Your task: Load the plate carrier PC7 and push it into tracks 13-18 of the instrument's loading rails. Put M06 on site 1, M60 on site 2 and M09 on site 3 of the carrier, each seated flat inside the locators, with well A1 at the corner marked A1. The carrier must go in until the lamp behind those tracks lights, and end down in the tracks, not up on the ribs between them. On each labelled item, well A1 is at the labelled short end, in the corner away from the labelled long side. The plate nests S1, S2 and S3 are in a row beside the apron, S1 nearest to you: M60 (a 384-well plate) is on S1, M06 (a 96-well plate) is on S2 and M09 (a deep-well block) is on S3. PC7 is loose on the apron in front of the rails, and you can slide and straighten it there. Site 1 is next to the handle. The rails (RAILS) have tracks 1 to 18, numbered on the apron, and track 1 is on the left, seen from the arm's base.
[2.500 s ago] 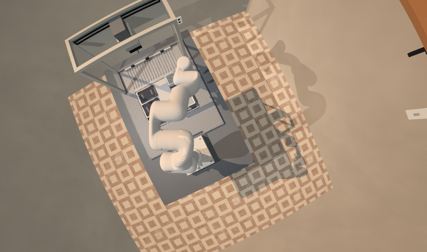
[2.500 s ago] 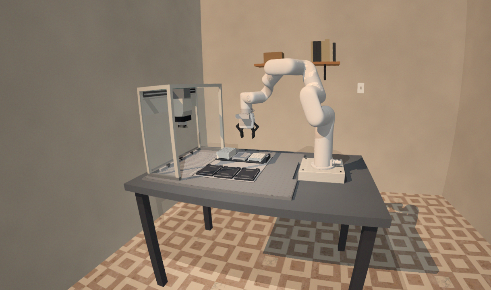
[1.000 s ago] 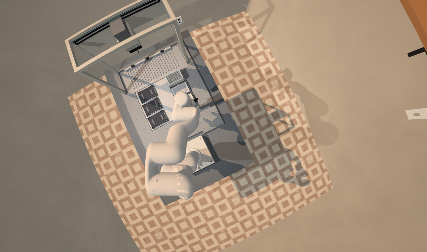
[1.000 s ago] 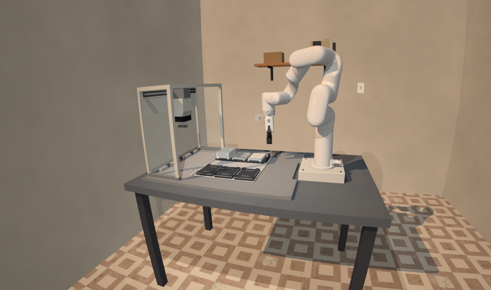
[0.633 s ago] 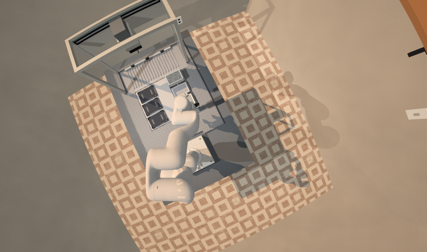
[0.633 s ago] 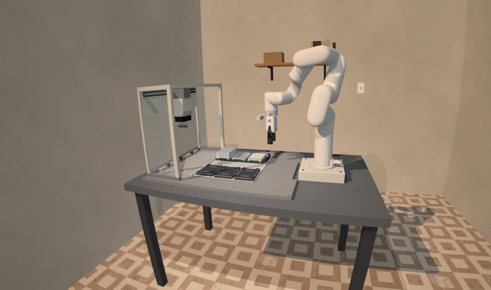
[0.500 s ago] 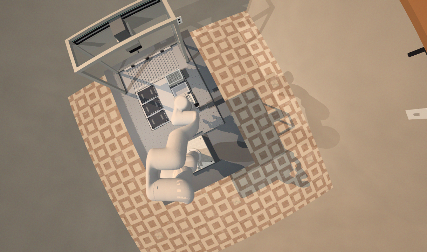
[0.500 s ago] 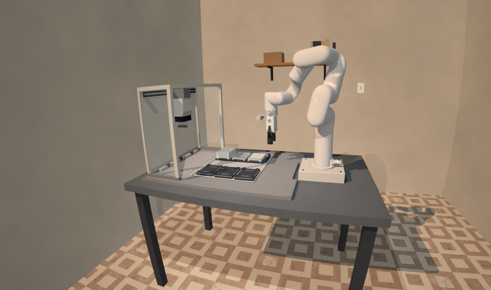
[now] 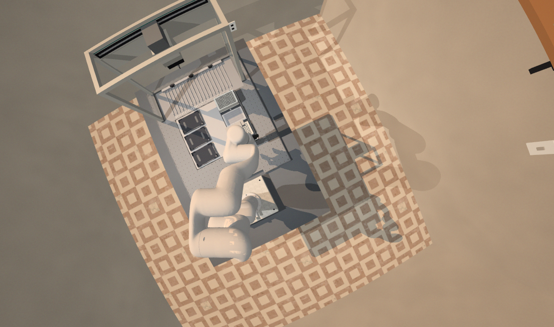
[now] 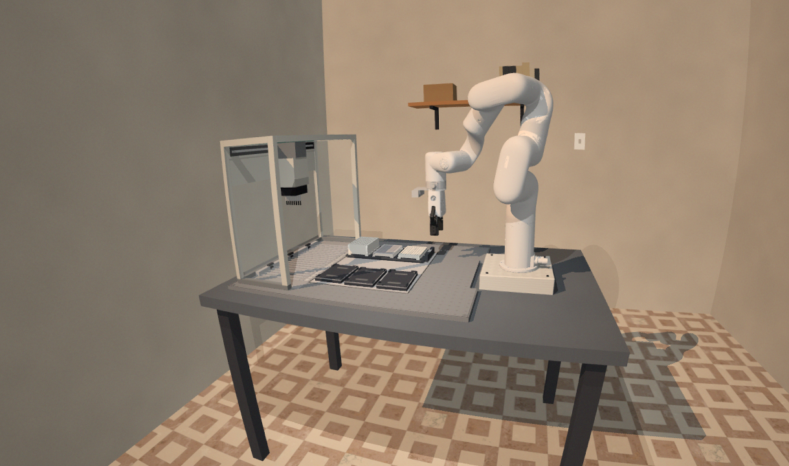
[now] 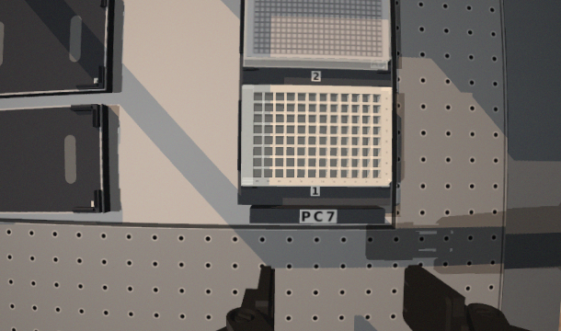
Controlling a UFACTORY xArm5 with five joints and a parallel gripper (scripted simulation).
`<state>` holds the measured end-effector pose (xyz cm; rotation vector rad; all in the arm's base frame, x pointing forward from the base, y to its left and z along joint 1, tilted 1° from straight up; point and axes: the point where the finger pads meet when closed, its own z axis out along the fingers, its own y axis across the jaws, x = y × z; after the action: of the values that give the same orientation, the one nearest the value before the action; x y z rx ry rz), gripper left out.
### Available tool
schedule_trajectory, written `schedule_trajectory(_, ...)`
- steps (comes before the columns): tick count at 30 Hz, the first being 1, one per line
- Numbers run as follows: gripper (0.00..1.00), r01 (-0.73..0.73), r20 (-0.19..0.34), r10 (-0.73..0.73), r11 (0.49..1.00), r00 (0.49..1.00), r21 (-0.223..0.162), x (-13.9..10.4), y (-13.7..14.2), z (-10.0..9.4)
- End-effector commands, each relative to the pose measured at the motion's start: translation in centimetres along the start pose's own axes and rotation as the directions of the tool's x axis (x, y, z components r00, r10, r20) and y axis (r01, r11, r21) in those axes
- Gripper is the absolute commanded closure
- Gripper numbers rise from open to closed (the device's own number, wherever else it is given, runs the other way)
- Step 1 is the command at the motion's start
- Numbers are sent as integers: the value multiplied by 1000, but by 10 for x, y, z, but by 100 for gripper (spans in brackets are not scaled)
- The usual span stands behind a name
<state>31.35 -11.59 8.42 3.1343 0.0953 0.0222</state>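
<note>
Pincer with black fingers (image 10: 436, 224) parted and gripping nothing hangs above the table (image 10: 536, 330), just short of the handle end of the long black plate carrier (image 9: 244, 120) (image 10: 392, 259) (image 11: 317, 198). That loaded carrier lies on the apron, long axis running away from the pincer towards the ribbed grey rails (image 9: 197, 87) (image 10: 318, 257). The white arm (image 9: 230, 179) (image 10: 515, 92) arches high, wrist pointing down.

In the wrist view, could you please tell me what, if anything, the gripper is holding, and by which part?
Nothing is held: the gripper is open, with only perforated deck showing between its fingers.
</note>
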Motion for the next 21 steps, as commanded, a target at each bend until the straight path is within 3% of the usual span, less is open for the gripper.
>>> schedule_trajectory(1,19,0,-8,0,1000,1000,6,2,1,4)
schedule_trajectory(21,19,0,-8,0,1000,1000,6,2,1,34)
